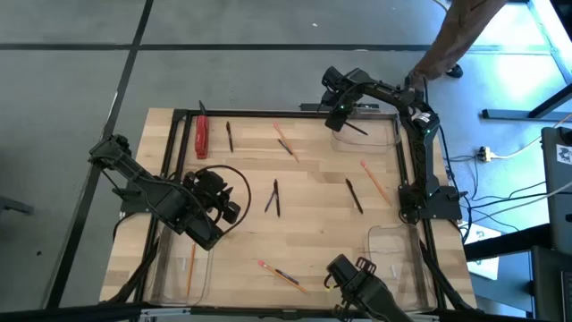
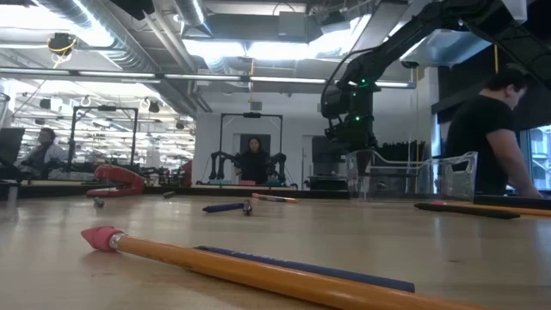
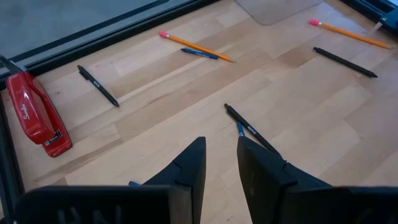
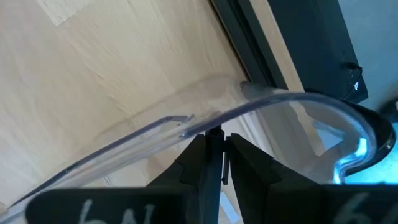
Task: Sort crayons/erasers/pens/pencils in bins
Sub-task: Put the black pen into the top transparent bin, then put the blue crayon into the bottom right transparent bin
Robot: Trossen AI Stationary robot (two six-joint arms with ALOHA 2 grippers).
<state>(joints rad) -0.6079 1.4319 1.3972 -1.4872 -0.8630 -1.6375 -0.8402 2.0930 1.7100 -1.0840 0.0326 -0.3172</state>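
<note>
Clear plastic rim right under the right gripper (image 4: 214, 140). That arm is up at the worktop's back-right corner, over the bin (image 1: 393, 134) there. Its fingers are pinched almost shut on a thin black stick, prob. a pen (image 4: 215, 158), w/ only a sliver of it showing between them. From above, a dark stick (image 1: 357, 131) runs on a diagonal from the fingers toward the bin's middle. Looks like the same pen, but can't tell for sure whether it hangs in the grip or already lies inside. Key thing for the drop, I'd say: the pen sits right at the bin's curved wall, so the tip has to be inside the rim, not across it, before letting go. Left gripper (image 1: 223, 207) waits near the left edge, fingers a narrow gap apart, holding nothing. Crossed black and blue pens (image 3: 249, 127) lie just ahead of it toward mid-worktop, nearer to it than to the right arm.
</note>
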